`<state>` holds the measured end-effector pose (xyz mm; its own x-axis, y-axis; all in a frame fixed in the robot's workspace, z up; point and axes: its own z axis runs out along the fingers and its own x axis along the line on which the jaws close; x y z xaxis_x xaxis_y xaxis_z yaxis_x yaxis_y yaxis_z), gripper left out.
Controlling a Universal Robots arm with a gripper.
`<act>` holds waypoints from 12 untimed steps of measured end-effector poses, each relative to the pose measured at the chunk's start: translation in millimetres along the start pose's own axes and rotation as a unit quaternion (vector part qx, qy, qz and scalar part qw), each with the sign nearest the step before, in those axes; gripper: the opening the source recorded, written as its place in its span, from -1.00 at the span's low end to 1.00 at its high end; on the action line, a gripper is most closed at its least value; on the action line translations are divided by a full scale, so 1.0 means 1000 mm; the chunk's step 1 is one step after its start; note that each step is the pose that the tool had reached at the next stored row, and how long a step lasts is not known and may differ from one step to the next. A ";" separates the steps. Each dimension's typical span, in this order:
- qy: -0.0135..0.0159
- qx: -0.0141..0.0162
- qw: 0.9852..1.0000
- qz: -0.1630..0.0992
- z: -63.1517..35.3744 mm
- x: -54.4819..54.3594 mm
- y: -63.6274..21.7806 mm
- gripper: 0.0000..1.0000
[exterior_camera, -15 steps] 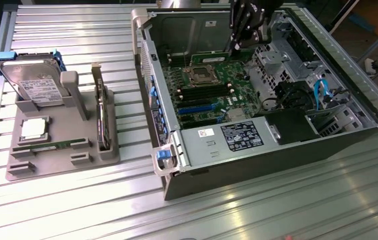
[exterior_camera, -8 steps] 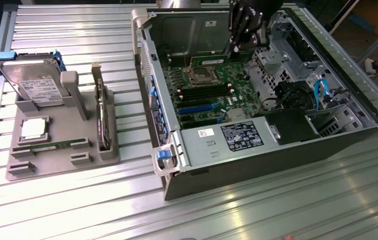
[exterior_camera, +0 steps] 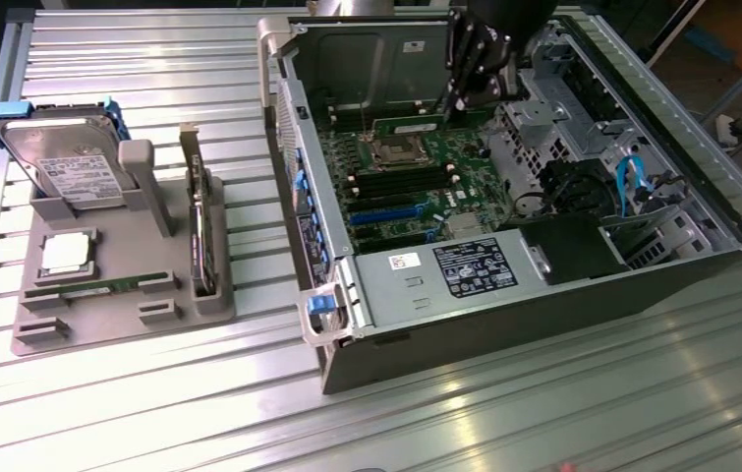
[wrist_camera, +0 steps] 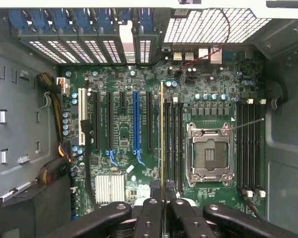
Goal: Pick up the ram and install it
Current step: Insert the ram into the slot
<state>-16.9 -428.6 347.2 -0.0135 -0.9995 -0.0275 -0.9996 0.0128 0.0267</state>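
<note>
Claw point(wrist_camera: 162, 188) clamped on ram point(wrist_camera: 162, 129) edge-on above motherboard point(wrist_camera: 121, 134), open computer case point(exterior_camera: 502, 339) on ribbed metal table point(exterior_camera: 147, 403)

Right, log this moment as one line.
gripper: shut on ram | ram: held on edge over motherboard, parallel to memory slots beside CPU socket | seated: cannot tell

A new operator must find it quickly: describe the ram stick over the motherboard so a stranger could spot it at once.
Find the open computer case and its green motherboard. Between the long expansion slots and the silver CPU socket, the claw grips the ram. It alone is a thin gold-edged strip seen edge-on, while its neighbours are black memory slots fixed to the board.
</note>
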 end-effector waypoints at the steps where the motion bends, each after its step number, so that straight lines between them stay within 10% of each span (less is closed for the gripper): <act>1: 0.000 0.000 1.000 0.000 0.0024 0.000 -0.0001 -0.76; 12: 0.000 0.000 1.000 0.000 0.0235 0.001 -0.0006 -0.76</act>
<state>-16.9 -428.6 323.6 -0.0135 -0.9995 -0.0278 -0.9996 0.0127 0.0267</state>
